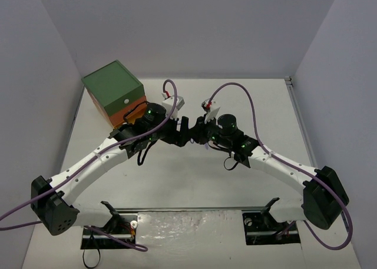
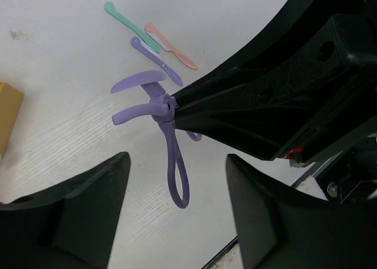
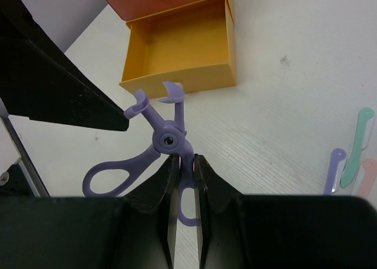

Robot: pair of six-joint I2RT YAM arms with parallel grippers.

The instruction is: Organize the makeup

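Between the two grippers hangs the purple curler [image 3: 169,140], a scissor-shaped tool with two finger loops and a forked head. The right gripper [image 3: 185,163] has its fingers pressed together on one loop, so the curler seems to be held well above the table [image 3: 283,104]. Its head points at the yellow drawer [image 3: 177,83]. That drawer is pulled out, and the curler is probably meant to go in it.

The left gripper [image 2: 177,163] is spread wide and grips nothing, though the free loop lies between its fingers, perhaps for a handover.

Further out lie three thin sticks, close together: one teal [image 2: 131,26], one pink [image 2: 171,45], one purple [image 2: 156,60]. One orange drawer [image 3: 135,1] sits shut above the yellow one.
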